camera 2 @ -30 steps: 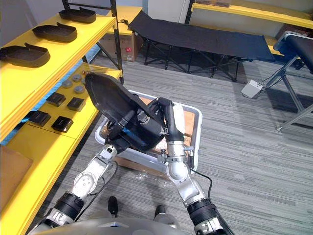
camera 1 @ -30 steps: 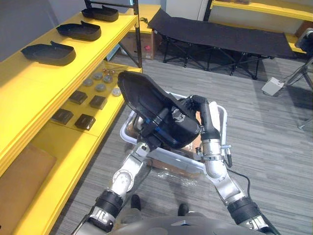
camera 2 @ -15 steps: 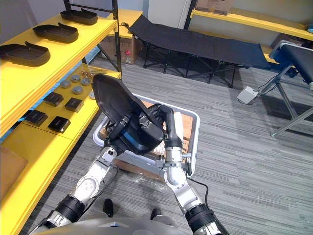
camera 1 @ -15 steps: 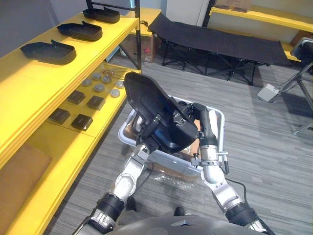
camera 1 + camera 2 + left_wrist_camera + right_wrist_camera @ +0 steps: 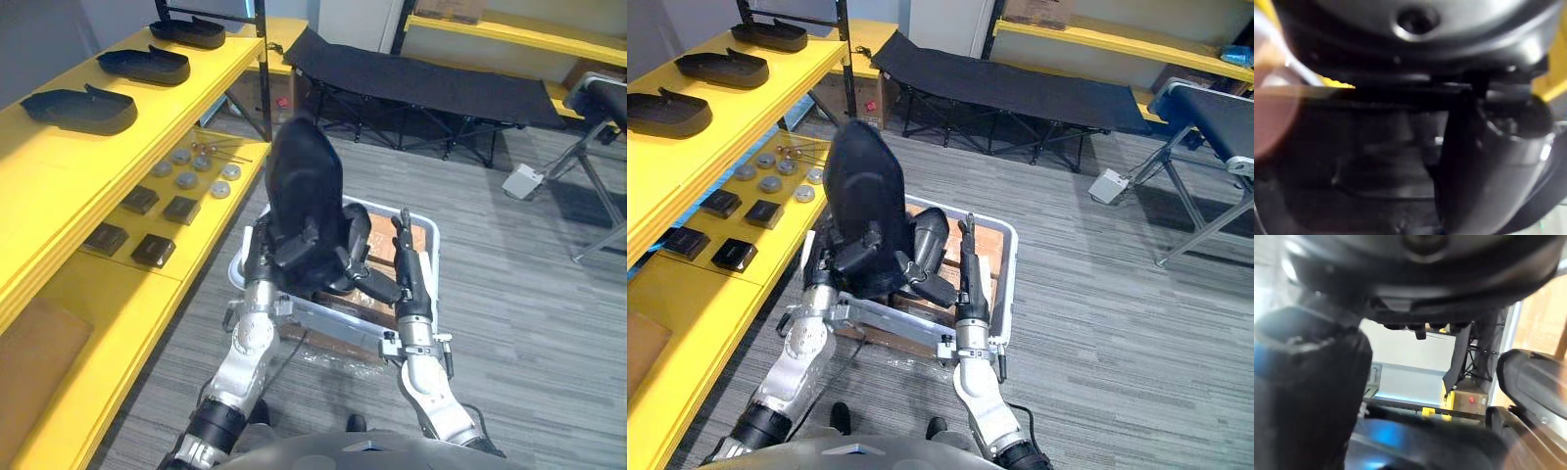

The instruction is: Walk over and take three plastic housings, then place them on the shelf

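A large black plastic housing [image 5: 306, 186] stands nearly upright over the white bin [image 5: 432, 235]. My left hand [image 5: 297, 252] is shut on its lower part, fingers curled round the edge. In the left wrist view the housing's [image 5: 1371, 156] dark inside sits right against the hand. My right hand [image 5: 406, 262] is just right of the housing, open, fingers straight and pointing away over the bin, off the housing. Another dark rounded housing [image 5: 927, 233] lies in the bin behind the held one. Three more housings [image 5: 80, 108] lie in a row on the yellow shelf's [image 5: 59, 171] top board at the left.
The shelf's lower board holds small black blocks [image 5: 155, 251] and round discs [image 5: 186, 179]. A brown cardboard sheet [image 5: 34, 357] lies on the lowest board. A black folding cot [image 5: 431, 86] stands beyond the bin. Grey carpet lies open to the right.
The housing has swung from a leftward slant to nearly upright. My right hand let go of it and straightened its fingers. The left hand closed on it. The camera has shifted.
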`<state>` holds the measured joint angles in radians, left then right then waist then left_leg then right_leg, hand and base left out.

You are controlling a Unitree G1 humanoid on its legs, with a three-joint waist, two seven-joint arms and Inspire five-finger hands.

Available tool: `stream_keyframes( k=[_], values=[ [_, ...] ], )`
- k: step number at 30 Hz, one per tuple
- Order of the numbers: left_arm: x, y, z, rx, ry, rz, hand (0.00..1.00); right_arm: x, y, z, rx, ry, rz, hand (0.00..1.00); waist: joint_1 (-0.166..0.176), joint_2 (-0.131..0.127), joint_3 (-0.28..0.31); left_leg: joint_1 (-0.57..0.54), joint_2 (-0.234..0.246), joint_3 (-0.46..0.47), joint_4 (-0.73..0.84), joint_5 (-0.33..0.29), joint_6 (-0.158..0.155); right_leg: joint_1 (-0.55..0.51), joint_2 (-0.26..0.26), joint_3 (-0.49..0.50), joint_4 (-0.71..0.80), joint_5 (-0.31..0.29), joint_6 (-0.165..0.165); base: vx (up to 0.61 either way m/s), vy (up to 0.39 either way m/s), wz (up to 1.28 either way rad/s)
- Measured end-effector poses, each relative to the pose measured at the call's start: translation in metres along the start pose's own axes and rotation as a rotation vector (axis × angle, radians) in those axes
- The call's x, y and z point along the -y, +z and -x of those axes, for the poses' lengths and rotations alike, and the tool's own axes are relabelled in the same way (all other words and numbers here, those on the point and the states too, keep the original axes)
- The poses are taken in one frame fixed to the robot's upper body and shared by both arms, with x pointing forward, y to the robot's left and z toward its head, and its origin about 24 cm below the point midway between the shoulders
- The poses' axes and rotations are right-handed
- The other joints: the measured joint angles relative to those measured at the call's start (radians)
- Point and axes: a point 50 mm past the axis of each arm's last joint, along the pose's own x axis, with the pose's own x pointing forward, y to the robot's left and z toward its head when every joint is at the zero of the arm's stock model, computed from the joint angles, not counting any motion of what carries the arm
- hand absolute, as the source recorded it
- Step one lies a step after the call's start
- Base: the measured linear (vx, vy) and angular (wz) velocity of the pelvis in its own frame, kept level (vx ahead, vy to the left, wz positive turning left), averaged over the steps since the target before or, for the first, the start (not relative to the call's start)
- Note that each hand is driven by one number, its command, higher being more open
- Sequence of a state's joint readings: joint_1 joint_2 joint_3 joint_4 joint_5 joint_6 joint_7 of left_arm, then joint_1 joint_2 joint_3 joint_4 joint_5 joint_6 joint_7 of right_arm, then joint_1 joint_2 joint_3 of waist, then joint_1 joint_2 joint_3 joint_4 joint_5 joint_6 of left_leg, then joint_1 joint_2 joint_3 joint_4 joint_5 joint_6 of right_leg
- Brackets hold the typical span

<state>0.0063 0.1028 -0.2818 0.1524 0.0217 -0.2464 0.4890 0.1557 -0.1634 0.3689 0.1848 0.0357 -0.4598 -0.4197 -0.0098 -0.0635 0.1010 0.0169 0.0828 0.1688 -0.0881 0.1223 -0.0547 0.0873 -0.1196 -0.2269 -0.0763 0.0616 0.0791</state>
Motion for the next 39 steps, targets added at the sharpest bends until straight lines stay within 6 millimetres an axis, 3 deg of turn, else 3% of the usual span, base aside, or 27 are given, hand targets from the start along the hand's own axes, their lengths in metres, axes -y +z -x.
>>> stream_keyframes(
  k=[7,13,18,22,26,31,32,39],
  values=[
    [-0.038,-0.004,-0.003,0.002,0.243,-0.054,0.00,0.011,-0.007,0.005,-0.069,0.016,-0.136,1.00,0.003,0.010,-0.006,-0.002,-0.001,0.015,0.001,-0.008,-0.001,-0.010,-0.001,0.013,0.001,-0.001,-0.001,0.00,-0.002,-0.05],
    [-0.064,-0.015,0.016,-0.046,0.306,-0.035,0.00,0.043,-0.022,0.022,-0.164,-0.074,-0.100,1.00,-0.004,0.022,-0.009,-0.006,-0.001,0.022,0.003,-0.008,-0.001,-0.019,-0.001,0.018,0.005,-0.003,0.001,0.01,-0.001,-0.01],
    [-0.083,-0.028,0.033,-0.123,0.360,0.013,0.00,0.063,-0.043,0.043,-0.285,-0.133,-0.091,1.00,-0.023,0.051,-0.014,-0.004,0.003,0.043,0.003,-0.009,-0.003,-0.034,-0.001,0.042,0.024,-0.007,0.001,-0.02,-0.005,-0.13],
    [-0.087,-0.025,0.036,-0.111,0.351,0.077,0.00,0.064,-0.049,0.048,-0.320,-0.134,-0.082,1.00,-0.021,0.053,-0.015,0.000,0.004,0.041,0.000,-0.020,-0.013,-0.036,0.000,0.037,0.025,-0.017,-0.006,-0.05,0.000,-0.01],
    [-0.096,-0.009,0.043,-0.038,0.358,0.151,0.00,0.065,-0.049,0.048,-0.319,-0.151,-0.076,1.00,-0.016,0.058,-0.018,-0.011,-0.003,0.019,0.000,-0.025,-0.008,-0.034,-0.005,0.006,0.024,-0.017,-0.006,-0.02,0.007,0.15],
    [-0.106,0.011,0.045,0.047,0.405,0.180,0.00,0.062,-0.050,0.042,-0.311,-0.132,-0.022,1.00,0.015,0.082,-0.036,-0.037,-0.020,-0.048,0.003,-0.005,-0.005,-0.019,-0.015,-0.073,0.020,-0.021,-0.007,0.02,0.000,0.41],
    [-0.108,0.013,0.045,0.060,0.420,0.184,0.00,0.059,-0.052,0.036,-0.307,-0.109,0.001,1.00,0.035,0.088,-0.041,-0.043,-0.020,-0.071,0.003,0.004,0.003,-0.012,-0.016,-0.097,0.020,-0.021,0.000,0.02,-0.004,0.50],
    [-0.132,0.018,0.063,0.069,0.547,0.213,0.00,0.034,-0.049,0.014,-0.272,0.009,0.026,1.00,0.118,0.079,-0.048,-0.058,-0.038,-0.171,0.004,0.015,0.003,0.040,-0.017,-0.209,-0.006,-0.038,0.006,0.01,-0.019,0.44]
  ],
)
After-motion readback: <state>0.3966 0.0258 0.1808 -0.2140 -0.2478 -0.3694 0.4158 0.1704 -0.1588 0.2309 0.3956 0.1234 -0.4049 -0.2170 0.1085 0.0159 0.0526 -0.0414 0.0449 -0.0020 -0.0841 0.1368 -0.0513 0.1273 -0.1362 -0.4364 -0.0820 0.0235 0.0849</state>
